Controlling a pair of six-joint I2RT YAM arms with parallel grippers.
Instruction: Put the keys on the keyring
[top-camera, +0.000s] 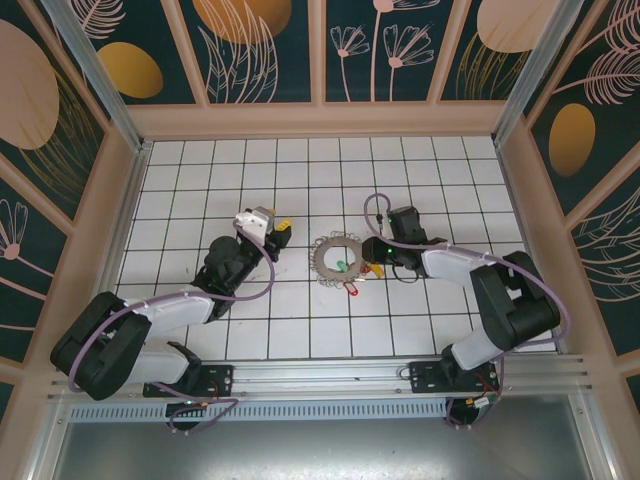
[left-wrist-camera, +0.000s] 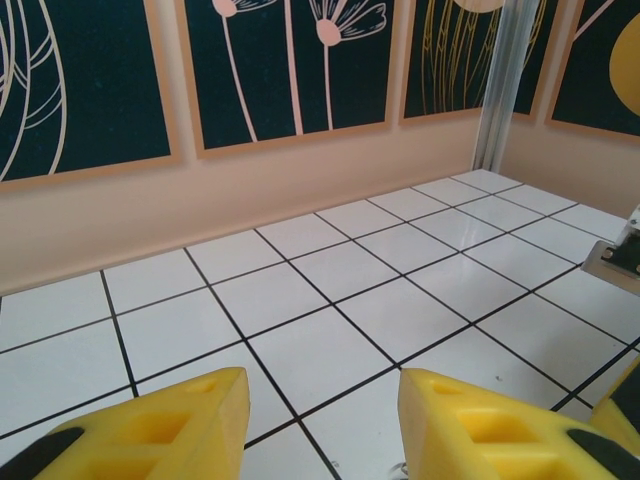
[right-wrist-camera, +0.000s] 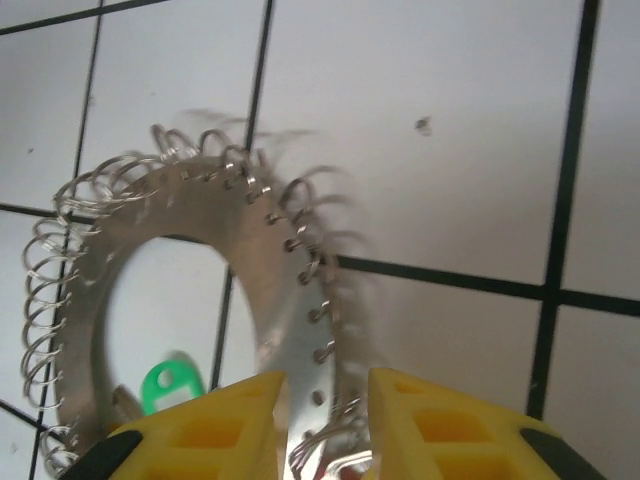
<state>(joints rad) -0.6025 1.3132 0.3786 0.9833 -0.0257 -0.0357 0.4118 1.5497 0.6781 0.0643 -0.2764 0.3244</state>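
**A:** What is the right claw (right-wrist-camera: 325, 382) doing?

**B:** Its yellow fingers (right-wrist-camera: 205, 435) are standing only slightly apart, straddling the rim of the keyring (right-wrist-camera: 285, 290). The metal is sitting in the gap. I am not able to tell whether they are pinching it or merely flanking it.

**A:** And the left claw (left-wrist-camera: 325, 420)?

**B:** It is hovering over the bare tiled table (left-wrist-camera: 300, 300), well apart from the ring. Its jaws are standing open and holding nothing.

**A:** Where is the ring lying?

**B:** It is lying flat near the middle of the table, between the two arms, with the right claw at its right side.

**A:** How are you expecting it to handle?

**B:** I am judging it thin, stiff and light, and likely sliding easily on the glossy tile. The flat part of the hoop is looking like the safe place to grip. The wire loops (right-wrist-camera: 35, 290) fringing it are probably going to flex and snag.

**A:** And the keys?

**B:** They are looking tiny, flat and light, so they are hard to pinch off the tile. I am thinking the coloured head is the place to take one.

**A:** What are you counting?

**B:** I am counting one keyring and two keys. The green key (right-wrist-camera: 170, 385) is lying inside the hoop, and the red key (top-camera: 352, 288) is lying just outside its near edge. I am not able to tell a yellow speck beside the right claw from its own fingers. The loops are too many and too blurred for counting.
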